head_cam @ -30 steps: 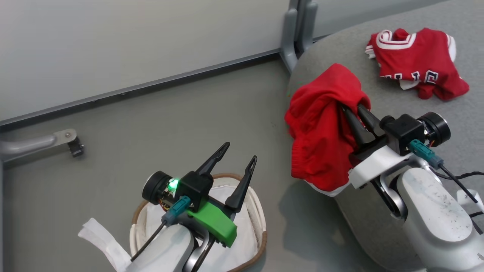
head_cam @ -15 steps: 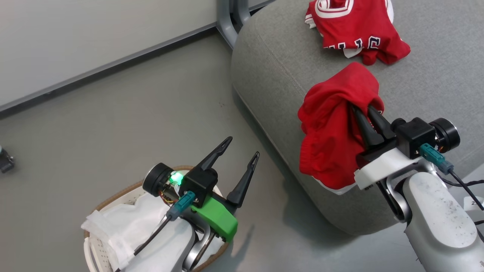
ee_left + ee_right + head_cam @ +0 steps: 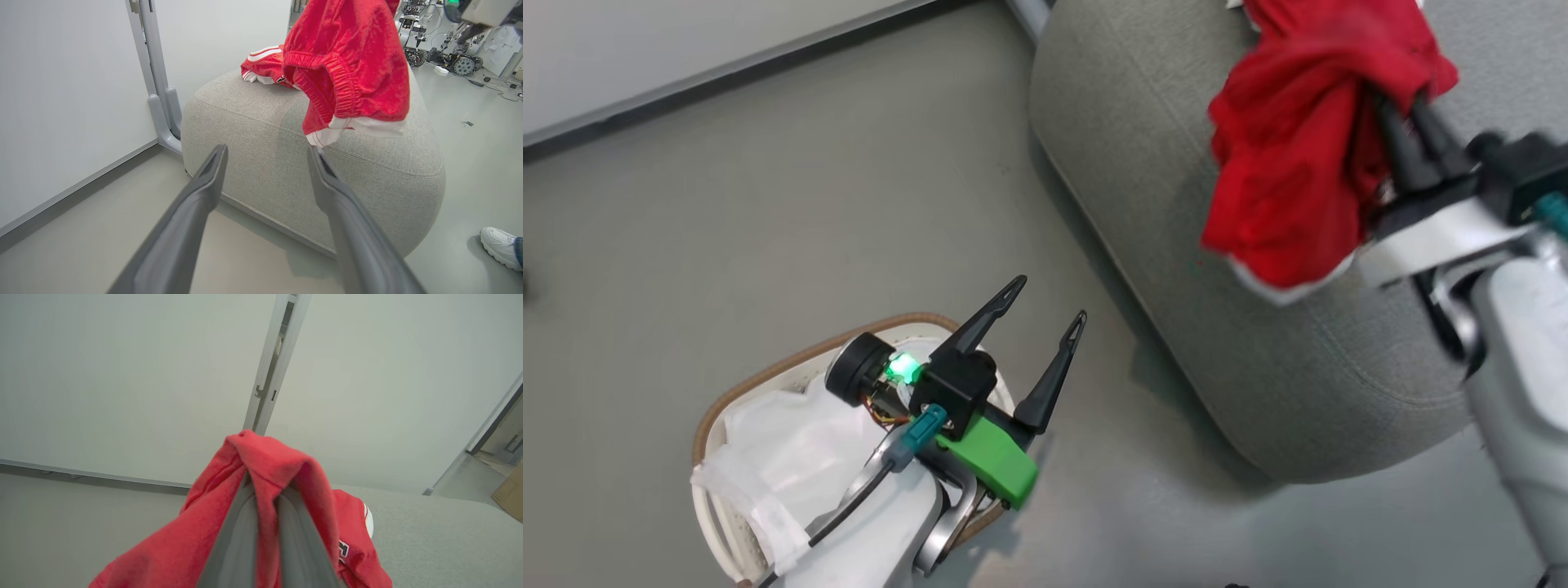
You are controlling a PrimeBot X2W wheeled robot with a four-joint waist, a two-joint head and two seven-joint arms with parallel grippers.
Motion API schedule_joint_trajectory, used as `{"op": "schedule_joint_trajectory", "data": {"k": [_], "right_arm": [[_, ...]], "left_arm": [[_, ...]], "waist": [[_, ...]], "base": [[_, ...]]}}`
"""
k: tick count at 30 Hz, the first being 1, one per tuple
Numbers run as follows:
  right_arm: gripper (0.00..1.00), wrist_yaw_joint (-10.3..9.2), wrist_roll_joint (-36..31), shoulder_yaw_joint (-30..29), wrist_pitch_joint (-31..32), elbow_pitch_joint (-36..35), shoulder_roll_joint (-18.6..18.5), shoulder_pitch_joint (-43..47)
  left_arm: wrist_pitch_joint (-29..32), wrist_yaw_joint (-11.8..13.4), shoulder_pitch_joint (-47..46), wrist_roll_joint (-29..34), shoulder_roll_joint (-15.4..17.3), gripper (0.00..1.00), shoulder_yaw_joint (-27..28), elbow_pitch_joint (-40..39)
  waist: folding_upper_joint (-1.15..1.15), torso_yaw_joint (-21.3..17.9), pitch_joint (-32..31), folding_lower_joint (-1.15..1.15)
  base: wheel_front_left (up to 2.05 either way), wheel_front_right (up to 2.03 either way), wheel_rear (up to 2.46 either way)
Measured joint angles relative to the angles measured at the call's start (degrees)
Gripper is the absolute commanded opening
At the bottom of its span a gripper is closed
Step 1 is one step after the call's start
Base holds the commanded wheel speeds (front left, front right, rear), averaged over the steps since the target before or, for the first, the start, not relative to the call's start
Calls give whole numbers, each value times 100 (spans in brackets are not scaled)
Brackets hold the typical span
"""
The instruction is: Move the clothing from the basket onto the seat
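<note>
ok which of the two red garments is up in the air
The shorts with the elastic waistband, hanging from the shut right hand above the seat. The jersey lies on the seat.

The basket (image 3: pixel 768 367) sits on the floor (image 3: pixel 768 204) to the left of the seat (image 3: pixel 1176 204) and apart from it, with a liner cloth (image 3: pixel 792 441) inside. The left end effector (image 3: pixel 1049 298) hangs over the basket's right side. Shorts (image 3: pixel 1290 163), draped on the right end effector (image 3: pixel 1401 122), hang above the seat's near edge. Behind them a jersey (image 3: pixel 261 67) lies on the seat top, toward the wall (image 3: pixel 61 102). A person's shoe (image 3: pixel 498 245) rests on the floor to the right of the seat.
</note>
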Motion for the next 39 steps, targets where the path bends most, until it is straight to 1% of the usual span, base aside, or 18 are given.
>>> {"op": "schedule_joint_trajectory", "data": {"k": [4, 9, 11, 14, 17, 18, 20, 22, 24, 28, 29, 31, 32, 33, 34, 35, 38, 39], "right_arm": [[0, 0, 203, -127, 0, 276, -519, -657], [0, 0, 526, -204, 23, 959, -1250, -1659], [0, 0, 739, -314, 88, 1210, -1503, -2008], [0, 0, 882, -380, 261, 1529, -1993, -2508], [0, 0, 954, -539, 296, 1881, -2298, -2855], [0, 0, 953, -588, 297, 1993, -2350, -2921], [0, 0, 945, -695, 294, 2317, -2435, -3012], [0, 0, 949, -827, 272, 2657, -2416, -3039], [0, -1, 985, -979, 178, 3022, -2237, -3042], [0, 0, 925, -967, 42, 3537, -1746, -2808], [0, 0, 856, -962, 8, 3830, -1463, -2543], [0, 0, 851, -1015, 2, 3742, -1344, -2460], [15, 0, 828, -1034, 1, 3659, -1303, -2414], [46, 0, 782, -1071, 1, 3519, -1262, -2346], [82, 0, 782, -1143, 1, 3321, -1224, -2267], [100, 0, 783, -1237, 1, 3109, -1176, -2189], [100, 0, 736, -1330, 1, 2530, -1032, -1797], [100, 0, 622, -1428, 1, 1912, -880, -1100]], "left_arm": [[88, 56, -62, 51, 57, 100, -33, -243], [283, 69, -94, 124, 145, 100, -144, -554], [374, 90, -114, 141, 160, 100, -168, -691], [476, 134, -228, 237, 201, 100, -179, -964], [584, 179, -316, 312, 263, 100, -180, -1176], [612, 192, -329, 326, 276, 100, -186, -1224], [673, 201, -376, 371, 303, 100, -208, -1350], [724, 224, -444, 403, 336, 100, -193, -1435], [765, 303, -450, 415, 381, 100, -153, -1510], [771, 354, -445, 415, 469, 100, -132, -1544], [770, 383, -433, 413, 492, 100, -131, -1563], [770, 400, -432, 396, 516, 100, -115, -1560], [769, 401, -431, 391, 525, 100, -107, -1556], [765, 404, -431, 377, 527, 100, -100, -1555], [761, 408, -430, 369, 526, 100, -100, -1556], [753, 410, -428, 355, 520, 100, -98, -1559], [702, 453, -415, 315, 499, 100, -85, -1558], [605, 459, -332, 230, 491, 100, -43, -1515]], "waist": [[0, 187, 153, 0], [0, 434, 418, 0], [0, 534, 526, 0], [0, 688, 741, 0], [0, 817, 963, 1], [0, 852, 1026, 0], [0, 941, 1181, 1], [0, 1014, 1323, 1], [0, 1080, 1478, 1], [0, 1181, 1729, 1], [0, 1238, 1878, 1], [0, 1241, 1906, 1], [0, 1234, 1905, 1], [0, 1224, 1894, 1], [0, 1211, 1875, 1], [0, 1197, 1850, 1], [0, 1163, 1763, 1], [0, 1115, 1605, 0]], "base": [[0, 0, 0], [0, 0, 0], [0, 0, 0], [0, 0, 0], [0, 0, 0], [0, 0, 0], [0, 0, 0], [0, 0, 0], [0, 0, 0], [0, 0, 0], [0, 0, 0], [0, 0, 0], [0, 0, 0], [0, 0, 0], [0, 0, 0], [0, 0, 0], [0, 0, 0], [0, 0, 0]]}}
